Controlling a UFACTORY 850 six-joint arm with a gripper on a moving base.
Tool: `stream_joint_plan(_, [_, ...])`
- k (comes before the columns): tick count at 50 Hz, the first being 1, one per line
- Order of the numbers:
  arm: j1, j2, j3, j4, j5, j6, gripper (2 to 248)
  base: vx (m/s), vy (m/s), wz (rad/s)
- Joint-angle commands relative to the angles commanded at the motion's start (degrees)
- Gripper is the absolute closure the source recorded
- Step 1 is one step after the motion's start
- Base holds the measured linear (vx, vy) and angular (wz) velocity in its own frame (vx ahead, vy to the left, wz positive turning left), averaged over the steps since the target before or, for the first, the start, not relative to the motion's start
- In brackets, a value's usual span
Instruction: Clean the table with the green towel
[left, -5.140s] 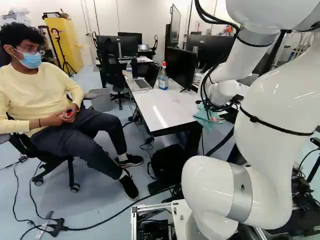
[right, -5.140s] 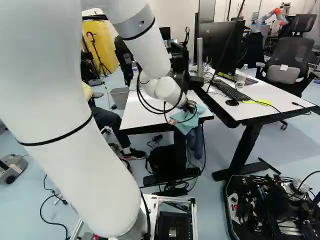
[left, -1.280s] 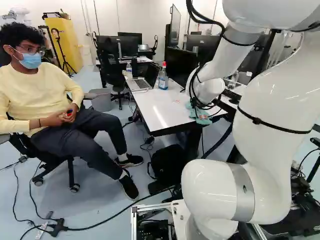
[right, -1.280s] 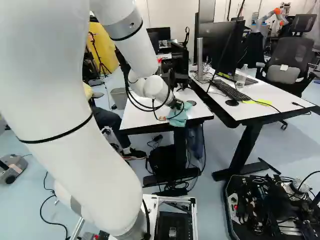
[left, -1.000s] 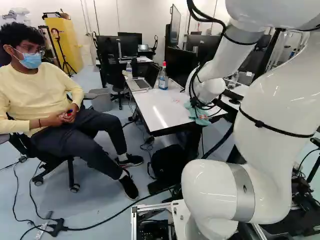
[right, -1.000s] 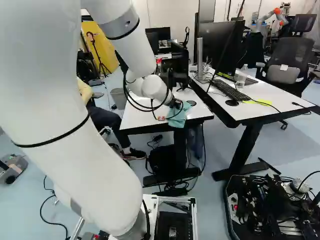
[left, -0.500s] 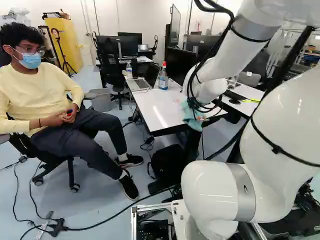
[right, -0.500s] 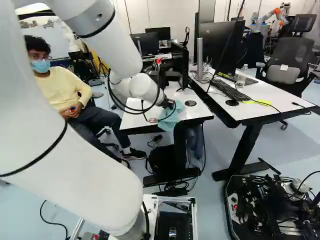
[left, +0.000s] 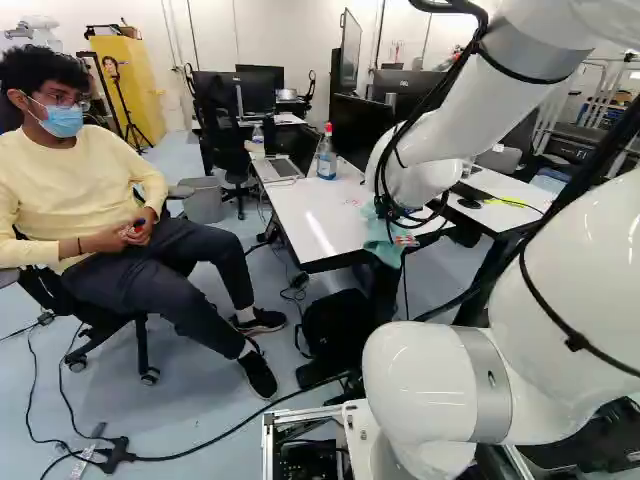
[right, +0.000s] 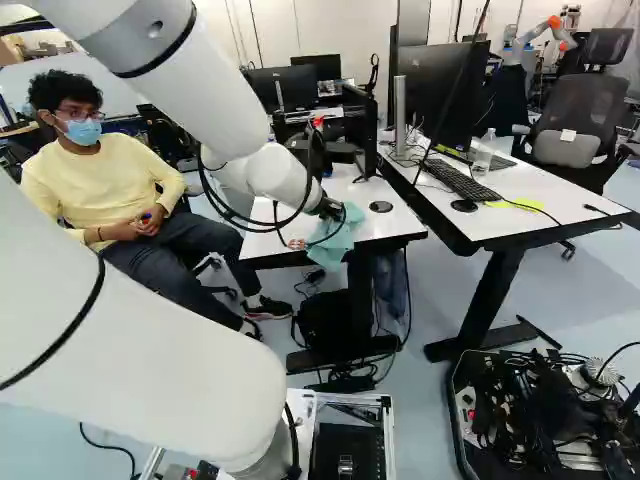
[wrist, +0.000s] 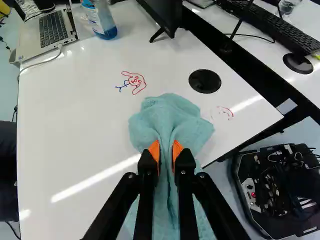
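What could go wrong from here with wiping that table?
The towel, pinched in the claw, hangs partly over the edge of the table, so it might snag there. The faint red mark sits beside the cloth near the corner and could be missed. The red and blue drawing may smear instead of wiping off.

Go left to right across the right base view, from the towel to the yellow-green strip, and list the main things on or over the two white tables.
Crumpled blue-green cloth towel → flat round black disc → rounded black mouse → flat yellow-green strip.
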Motion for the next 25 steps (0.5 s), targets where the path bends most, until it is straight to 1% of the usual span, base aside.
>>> stream_joint_plan(9, [-0.31, -0.86, -0.76, 0.0, 0.0, 0.0, 200, 0.0, 0.0, 0.0])
stream_joint_plan(25, [-1.7, -6.11, -5.51, 0.0, 2.18, 0.0, 200, 0.0, 0.0, 0.0])
